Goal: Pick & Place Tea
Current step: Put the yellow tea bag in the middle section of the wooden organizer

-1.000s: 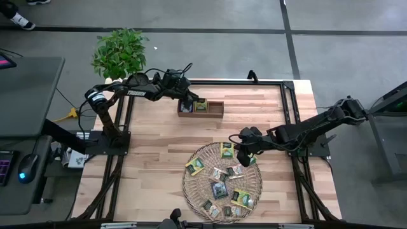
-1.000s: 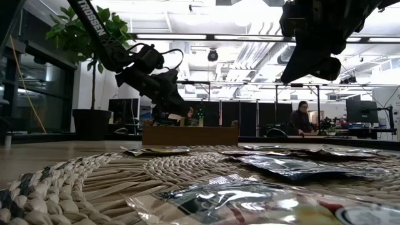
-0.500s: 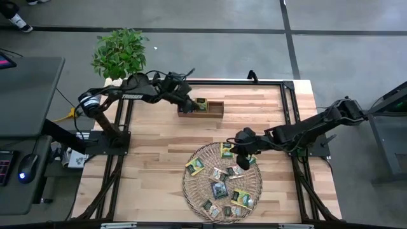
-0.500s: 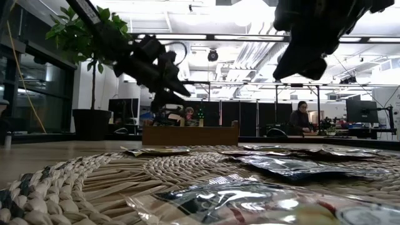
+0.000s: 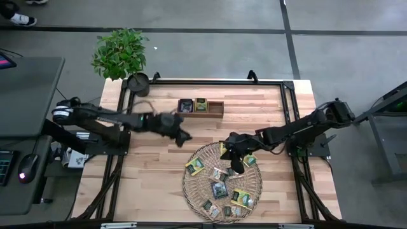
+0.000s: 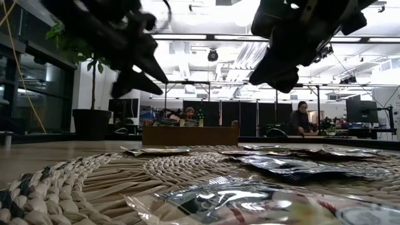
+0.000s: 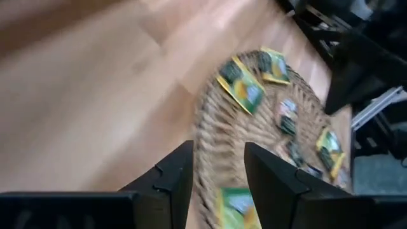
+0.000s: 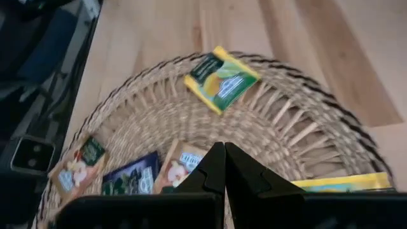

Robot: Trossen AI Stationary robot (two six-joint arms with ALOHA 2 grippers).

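Looks like mid-cycle. The tea point(image 5: 220, 183) sachets mostly lie scattered on the woven tray point(image 5: 191, 191), a couple already in the wooden box point(image 5: 215, 109) beyond it. Left gripper point(image 5: 182, 135) hangs near the tray's rim, fingers parted and empty. Right gripper point(image 5: 234, 159) hovers over the tray, fingers pressed together, apparently holding nothing. Next it'd need to open and drop onto one sachet.

Left gripper point(image 5: 181, 136) parted (jaws), right gripper point(image 5: 234, 151) pinched.

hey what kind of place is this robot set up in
Most likely an open-plan office or lab. The low view shows rows of monitors behind the table, a person seated at a desk, and ceiling strip lights. A potted plant stands on the wooden table.
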